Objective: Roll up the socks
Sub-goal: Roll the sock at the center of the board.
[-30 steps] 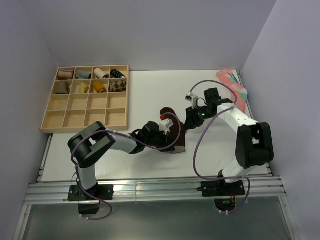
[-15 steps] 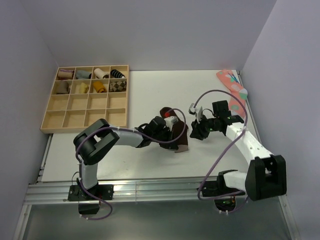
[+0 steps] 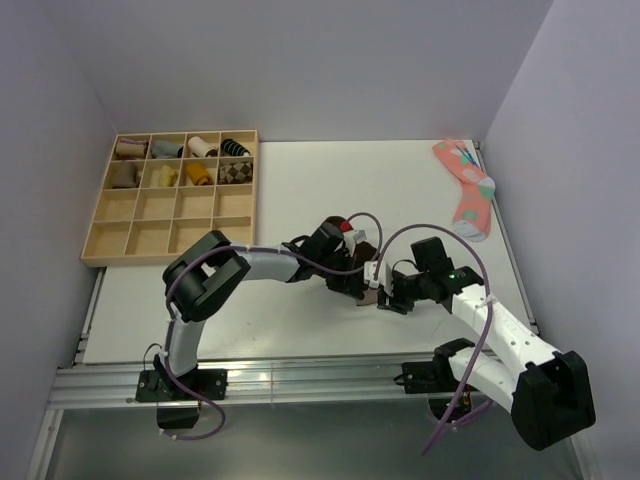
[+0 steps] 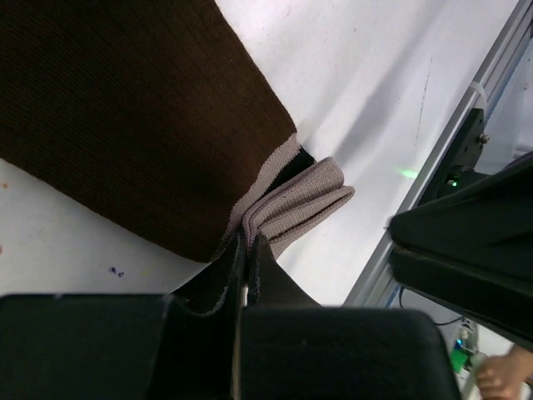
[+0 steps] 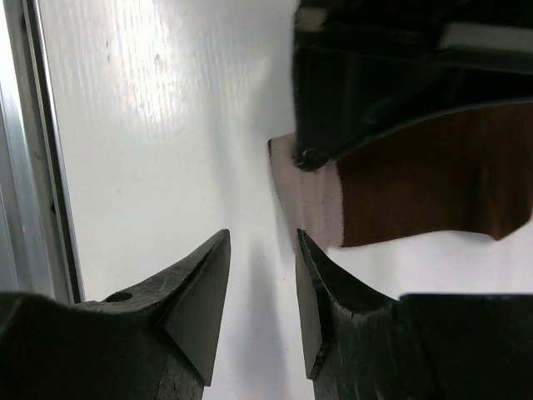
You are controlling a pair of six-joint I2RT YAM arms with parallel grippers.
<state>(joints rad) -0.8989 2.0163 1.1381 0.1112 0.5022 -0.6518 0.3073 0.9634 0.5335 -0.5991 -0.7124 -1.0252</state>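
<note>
The socks lie mid-table as a dark brown knit piece with a pale grey cuff pointing toward the near edge. In the left wrist view my left gripper is shut on the folded grey cuff of the socks. From above, the left gripper sits over that cuff end. My right gripper stands just right of the cuff, low over the table. In the right wrist view the right gripper is open with only white table between its fingers. The socks' cuff lies just beyond its right fingertip.
A wooden compartment tray stands at the back left, with small sock bundles in its far rows. A pink dotted sock lies at the back right by the wall. The metal rail of the table's near edge runs close to the right gripper.
The right arm has swung from the back right toward the near edge, bringing its gripper beside the cuff and opening a little. The left gripper has shifted right with the cuff.
</note>
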